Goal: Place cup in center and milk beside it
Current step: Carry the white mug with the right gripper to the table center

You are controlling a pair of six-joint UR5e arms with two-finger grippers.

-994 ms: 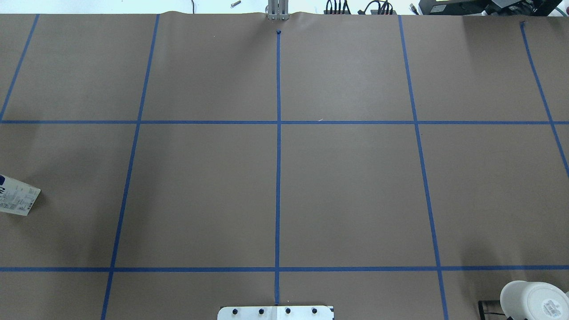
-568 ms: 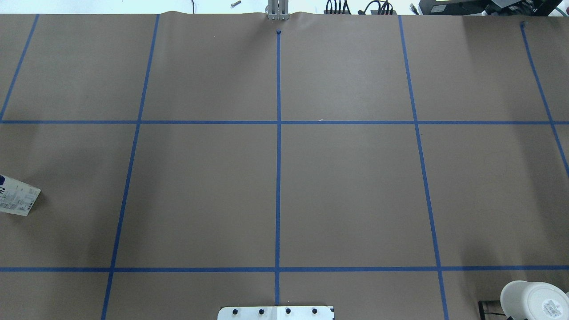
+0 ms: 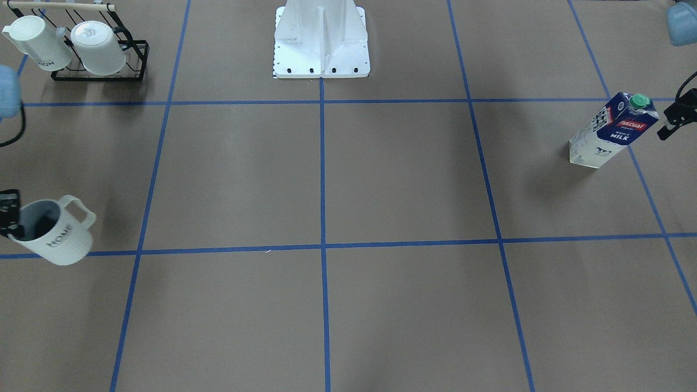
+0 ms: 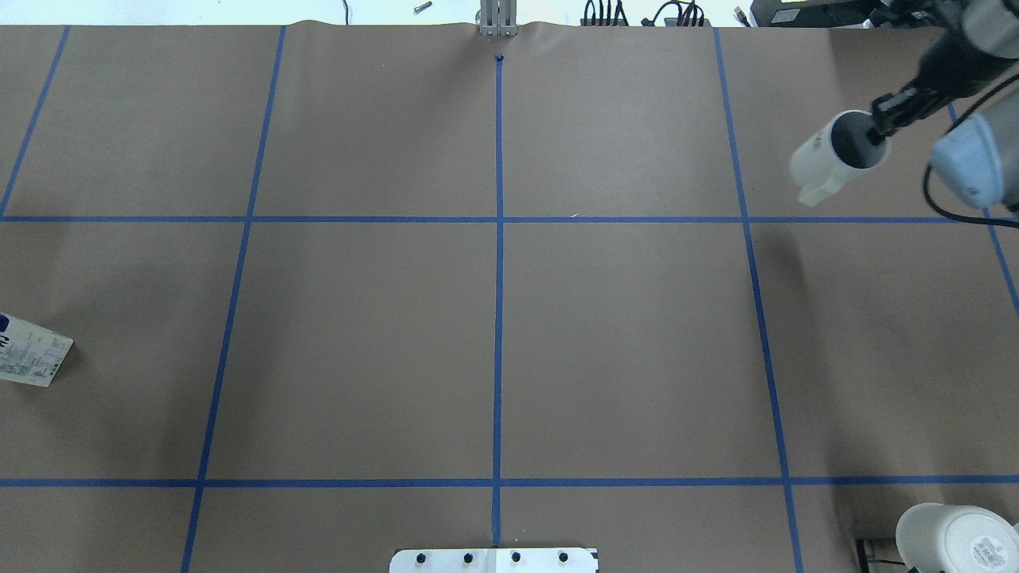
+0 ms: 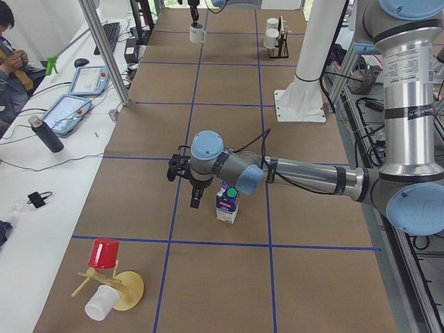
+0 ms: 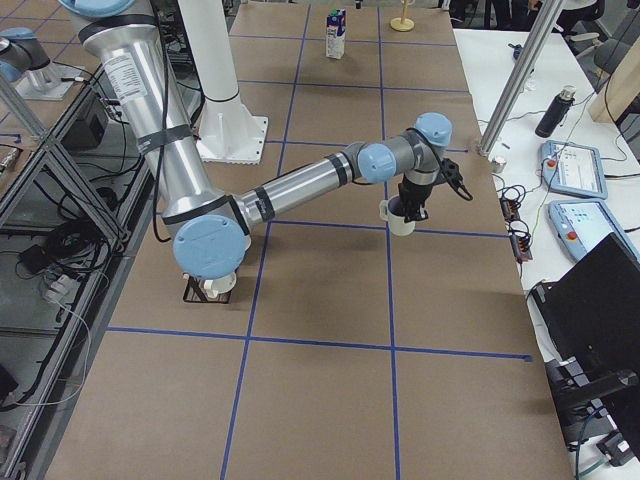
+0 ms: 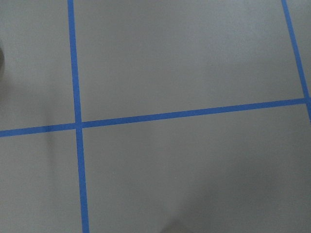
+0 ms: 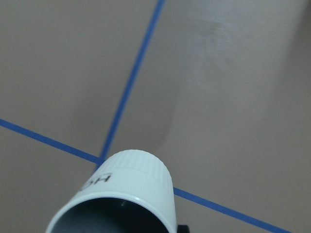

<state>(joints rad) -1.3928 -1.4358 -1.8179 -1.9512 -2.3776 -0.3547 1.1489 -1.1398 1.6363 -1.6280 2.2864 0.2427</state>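
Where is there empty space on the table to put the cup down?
The four squares around the blue tape crossing are bare, so the cup in the right gripper fits there. It is crowded at the mug rack in the corner on the robot's right, and beside the milk carton, where the left gripper hangs close.

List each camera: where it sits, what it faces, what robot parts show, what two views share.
Front-facing: across the table, facing the robot, steeply down; base at top.
Overhead: behind the robot, looking forward and down; right arm at top right.
Exterior left: table's left end, looking along it; left arm large, by the milk.
Exterior right: right end; right arm large.
Left wrist: down at taped table; no jaws.
Right wrist: down over the cup's rim.
Shared: front-facing and overhead both show the cup in the right gripper.
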